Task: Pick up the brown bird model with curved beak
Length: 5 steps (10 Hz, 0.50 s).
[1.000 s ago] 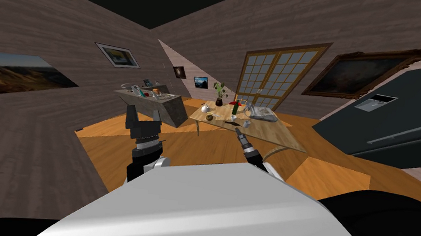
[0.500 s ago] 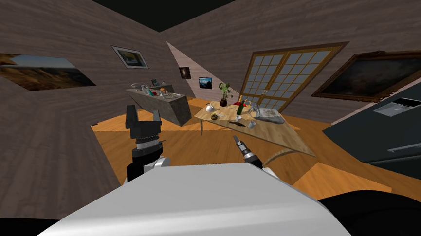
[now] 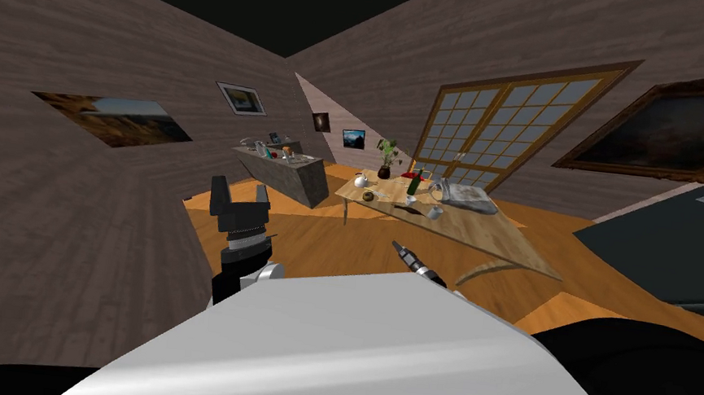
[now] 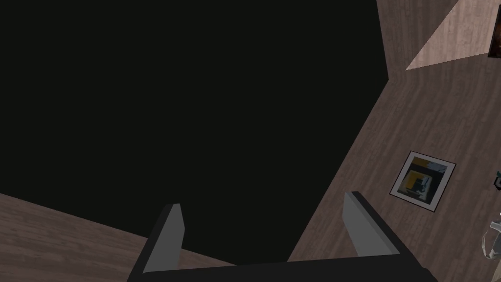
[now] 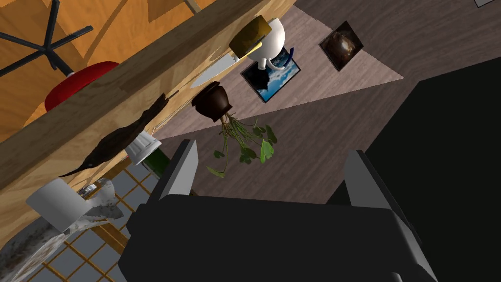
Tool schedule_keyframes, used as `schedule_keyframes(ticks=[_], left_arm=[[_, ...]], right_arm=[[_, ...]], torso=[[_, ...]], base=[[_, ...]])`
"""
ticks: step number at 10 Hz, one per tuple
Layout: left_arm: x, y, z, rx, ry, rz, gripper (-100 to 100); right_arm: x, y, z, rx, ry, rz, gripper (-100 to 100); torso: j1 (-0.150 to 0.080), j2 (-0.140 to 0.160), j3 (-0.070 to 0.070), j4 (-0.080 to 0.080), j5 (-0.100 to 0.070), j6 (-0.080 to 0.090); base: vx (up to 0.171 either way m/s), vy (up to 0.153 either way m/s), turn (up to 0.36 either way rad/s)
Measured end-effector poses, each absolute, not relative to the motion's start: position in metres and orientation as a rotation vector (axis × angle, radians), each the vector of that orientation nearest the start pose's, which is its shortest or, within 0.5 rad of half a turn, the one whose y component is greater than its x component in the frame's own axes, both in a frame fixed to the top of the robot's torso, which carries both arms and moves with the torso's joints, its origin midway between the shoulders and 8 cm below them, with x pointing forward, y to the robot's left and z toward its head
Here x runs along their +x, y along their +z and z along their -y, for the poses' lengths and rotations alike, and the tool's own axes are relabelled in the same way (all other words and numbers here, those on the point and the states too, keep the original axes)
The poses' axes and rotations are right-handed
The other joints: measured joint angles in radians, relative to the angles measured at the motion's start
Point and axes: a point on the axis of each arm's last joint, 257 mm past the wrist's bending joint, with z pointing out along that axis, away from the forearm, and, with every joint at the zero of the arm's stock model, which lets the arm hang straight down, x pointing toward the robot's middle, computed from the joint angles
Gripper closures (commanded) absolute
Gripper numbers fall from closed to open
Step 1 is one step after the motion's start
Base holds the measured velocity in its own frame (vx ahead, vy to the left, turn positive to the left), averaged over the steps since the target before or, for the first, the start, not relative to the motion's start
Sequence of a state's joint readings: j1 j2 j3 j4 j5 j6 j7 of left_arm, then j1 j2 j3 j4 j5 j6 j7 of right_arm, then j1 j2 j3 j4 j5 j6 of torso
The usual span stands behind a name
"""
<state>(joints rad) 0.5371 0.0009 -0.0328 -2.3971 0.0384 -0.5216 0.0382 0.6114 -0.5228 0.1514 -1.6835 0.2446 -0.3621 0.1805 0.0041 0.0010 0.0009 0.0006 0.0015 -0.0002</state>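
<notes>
The brown bird model [image 5: 117,139] lies along the wooden surface [image 5: 161,63], across from the dark plant pot [image 5: 211,102], with its long curved beak pointing away from the pot. The right end effector [image 5: 271,161] has its fingers spread and empty and is well apart from the pot, short of the surface edge. The left end effector [image 4: 261,215] is also spread and empty, raised and farther from the pot. We judge the step in hand to be the approach. We advise closing in until the bird is within reach, then setting the spread fingers across the bird's thick body, not its thin beak. Keep clear of the small white cup [image 5: 143,147], near the bird, which we judge easy to knock.
</notes>
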Motion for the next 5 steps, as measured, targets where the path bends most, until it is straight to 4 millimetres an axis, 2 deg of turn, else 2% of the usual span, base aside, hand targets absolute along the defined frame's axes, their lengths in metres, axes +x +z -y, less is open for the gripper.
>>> schedule_keyframes(ticks=[1, 2, 5], left_arm=[[0.313, 0.068, -0.272, -0.612, -1.406, -0.506, 0], [0.313, 0.068, -0.272, -0.612, -1.406, -0.506, 0], [0.313, 0.068, -0.272, -0.612, -1.406, -0.506, 0]], right_arm=[[0.308, -0.368, 0.308, 0.510, 0.675, -1.852, -100], [0.304, -0.381, 0.311, 0.516, 0.657, -1.875, -100], [0.266, -0.428, 0.339, 0.487, 0.540, -2.029, -100]], torso=[[-0.001, 0.000, 0.000, 0.000, 0.000, 0.001], [-0.004, 0.000, 0.000, 0.000, -0.001, 0.001], [-0.001, -0.001, -0.001, 0.000, 0.000, 0.000]], base=[[0.004, 0.024, -0.019], [0.016, 0.052, 0.202], [0.024, 0.063, 0.159]])
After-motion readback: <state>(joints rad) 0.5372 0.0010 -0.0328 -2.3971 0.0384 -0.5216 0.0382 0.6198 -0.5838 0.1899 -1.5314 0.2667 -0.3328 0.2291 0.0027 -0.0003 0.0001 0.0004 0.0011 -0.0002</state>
